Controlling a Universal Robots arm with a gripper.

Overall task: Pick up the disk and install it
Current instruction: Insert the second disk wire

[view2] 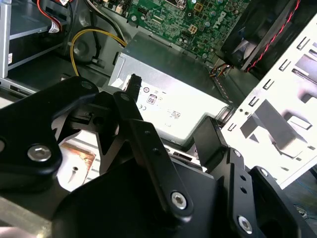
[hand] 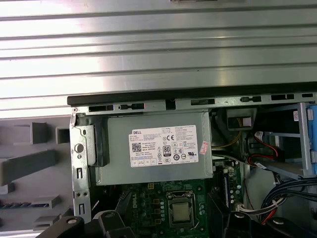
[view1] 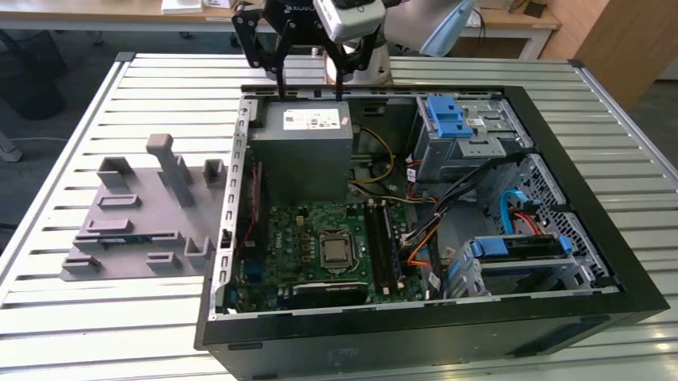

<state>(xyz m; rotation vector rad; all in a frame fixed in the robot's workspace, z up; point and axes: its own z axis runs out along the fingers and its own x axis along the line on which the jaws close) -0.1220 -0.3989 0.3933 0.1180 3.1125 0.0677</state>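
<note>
Nearest the camera in the exterior view, toward the lower right of the frame, the disk (view1: pixel 516 248) sits inside the metal drive cage (view1: pixel 577 274) at the near corner of the open computer case (view1: pixel 627 266). From the pincer (view1: pixel 310 94) it lies diagonally away, down and to the exterior view's right, well apart, with the whole interior of the case between them. Its long axis seems to run roughly across the frame, along the cage's shelves. Only its upper edge and blue frame show clearly. The blue plastic wraps a flat body that is mostly tucked under the cage, so I cannot make out a label. Judging by how level it lies between the cage walls, it looks seated in its bay, not loose.

Further in, at the middle of the frame, is the green circuit board (view1: pixel 317 238), with bundled cables (view1: pixel 424 230) beside it. Left of the case on the slatted desk (view1: pixel 159 87) stands a grey parts holder (view1: pixel 138 214).

Beyond the board is the grey power supply box (view1: pixel 307 151) with its white sticker. At the top of the frame the pincer hangs over the far rim of the case, just above that box, fingers spread apart and holding nothing. In the second wrist view the sticker shows in the gap between the black fingers (view2: pixel 148 144).
</note>
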